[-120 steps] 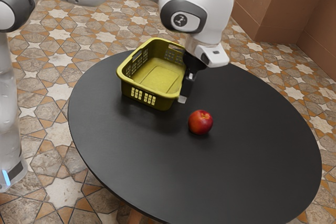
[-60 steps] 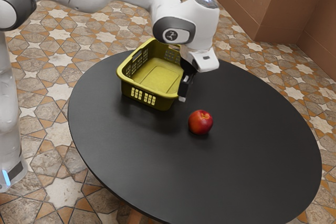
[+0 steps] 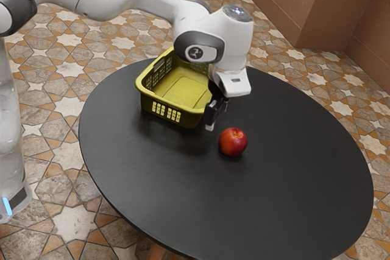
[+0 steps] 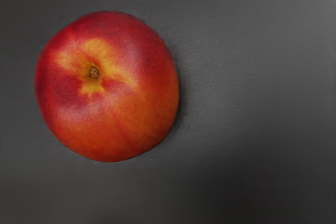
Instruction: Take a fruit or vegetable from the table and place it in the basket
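Reading the exterior view as a clock face, with twelve at its top, the red-and-orange fruit (image 3: 233,142) lies on the dark table (image 3: 292,187) toward half past four from the gripper (image 3: 213,119), near it and lower down. That offset is what the coming move turns on: I judge the hand should travel along that line until it is centred over the fruit, then go straight down.

The yellow basket (image 3: 177,118) stands toward ten o'clock from the gripper, close by — so the way out to the fruit leads away from its rim. Whether the gripper is spread or closed I can't fairly tell from this angle, but it has no fruit in its grasp.

The fruit is nearly round, with no long axis worth matching, and its stem hollow (image 4: 93,72) faces the wrist camera. Coming down off-centre could set it rolling — better to finish lining up first. The lift and the trip to the basket remain.
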You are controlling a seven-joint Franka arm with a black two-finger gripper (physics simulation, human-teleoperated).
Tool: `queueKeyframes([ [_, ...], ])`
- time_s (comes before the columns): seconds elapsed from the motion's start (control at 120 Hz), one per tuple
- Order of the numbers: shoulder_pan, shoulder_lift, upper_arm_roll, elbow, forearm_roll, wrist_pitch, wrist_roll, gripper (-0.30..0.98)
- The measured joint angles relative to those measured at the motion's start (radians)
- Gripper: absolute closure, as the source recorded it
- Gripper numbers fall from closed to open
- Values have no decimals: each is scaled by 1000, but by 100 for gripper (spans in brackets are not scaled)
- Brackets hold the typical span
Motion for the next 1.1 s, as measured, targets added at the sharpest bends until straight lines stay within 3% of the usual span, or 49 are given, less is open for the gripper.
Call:
queueKeyframes([
  [0.433,-1,3,-44,-30,-99,54,33,1],
  [1.1,30,114,-38,-27,32,297,49,1],
])
